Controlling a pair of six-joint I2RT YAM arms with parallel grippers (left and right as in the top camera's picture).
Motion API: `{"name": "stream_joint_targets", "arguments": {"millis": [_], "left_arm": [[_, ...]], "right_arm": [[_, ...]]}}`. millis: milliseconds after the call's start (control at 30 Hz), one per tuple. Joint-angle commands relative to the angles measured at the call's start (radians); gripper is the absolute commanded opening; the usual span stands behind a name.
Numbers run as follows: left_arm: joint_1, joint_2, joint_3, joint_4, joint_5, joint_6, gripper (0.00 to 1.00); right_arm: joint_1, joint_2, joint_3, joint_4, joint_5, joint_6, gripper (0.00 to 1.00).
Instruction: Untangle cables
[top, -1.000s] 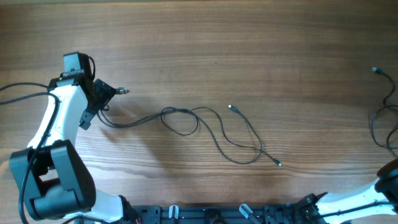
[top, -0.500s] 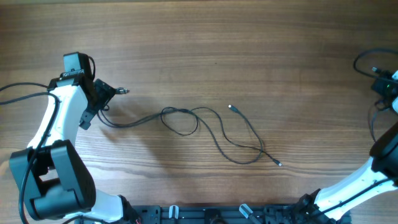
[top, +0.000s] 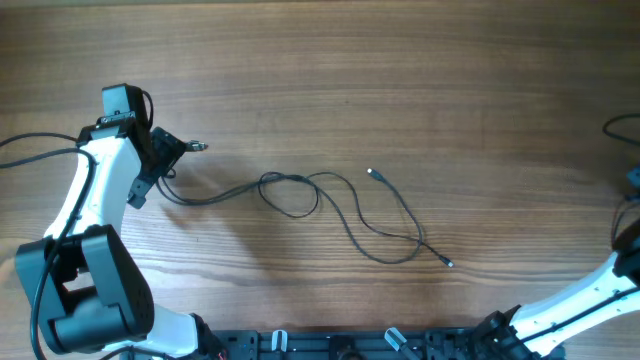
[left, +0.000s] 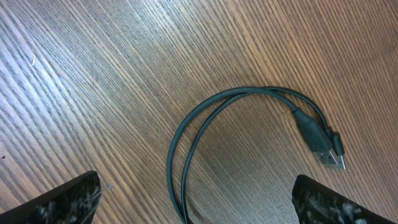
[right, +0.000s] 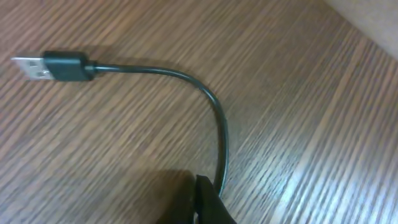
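Note:
Two dark cables lie in loops across the middle of the table, with small plug ends at the centre (top: 372, 174) and lower right (top: 446, 263). Their left ends carry two USB plugs (left: 323, 142) that lie together beside my left gripper (top: 168, 158). In the left wrist view my left gripper (left: 196, 202) is open wide, and the two cables run between its fingers. My right gripper (right: 208, 202) is shut on another dark cable (right: 211, 106) with a USB plug (right: 46, 67); in the overhead view only a bit of that cable (top: 620, 125) shows at the right edge.
The wooden table (top: 330, 80) is bare apart from the cables. The left arm (top: 95, 200) stands over the left side. The right arm (top: 590, 300) enters at the lower right corner. A black rail (top: 350, 345) runs along the front edge.
The right arm swung over the cable at the right edge and moved off right with it, so most of that cable has left the overhead view. The left arm and middle cables have not moved.

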Motion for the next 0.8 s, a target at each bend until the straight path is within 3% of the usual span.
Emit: {"name": "stream_joint_targets", "arguments": {"millis": [0, 100, 167, 233, 300, 333, 433, 533, 633, 767], "left_arm": [[0.004, -0.002, -0.003, 0.000, -0.002, 0.004, 1.00], [0.004, -0.002, -0.003, 0.000, -0.002, 0.004, 1.00], [0.004, -0.002, -0.003, 0.000, -0.002, 0.004, 1.00], [0.004, -0.002, -0.003, 0.000, -0.002, 0.004, 1.00], [0.004, -0.002, -0.003, 0.000, -0.002, 0.004, 1.00], [0.004, -0.002, -0.003, 0.000, -0.002, 0.004, 1.00], [0.004, -0.002, -0.003, 0.000, -0.002, 0.004, 1.00], [0.004, -0.002, -0.003, 0.000, -0.002, 0.004, 1.00], [0.004, -0.002, -0.003, 0.000, -0.002, 0.004, 1.00], [0.004, -0.002, -0.003, 0.000, -0.002, 0.004, 1.00]], "right_arm": [[0.006, -0.050, 0.001, 0.010, -0.267, 0.022, 0.15], [0.024, -0.130, 0.011, 0.000, -0.292, 0.091, 0.36], [0.026, -0.217, 0.011, -0.061, -0.224, 0.225, 0.58], [0.024, -0.286, 0.011, -0.163, -0.127, 0.373, 0.66], [0.023, -0.338, 0.011, -0.282, -0.024, 0.515, 0.56], [0.023, -0.353, 0.011, -0.339, 0.019, 0.585, 0.41], [0.023, -0.352, 0.001, -0.469, 0.154, 0.732, 0.13], [0.020, -0.327, -0.032, -0.472, 0.187, 0.723, 0.04], [0.012, -0.298, -0.053, -0.449, 0.209, 0.718, 0.04], [-0.010, -0.242, -0.063, -0.333, 0.204, 0.606, 0.09]]}}
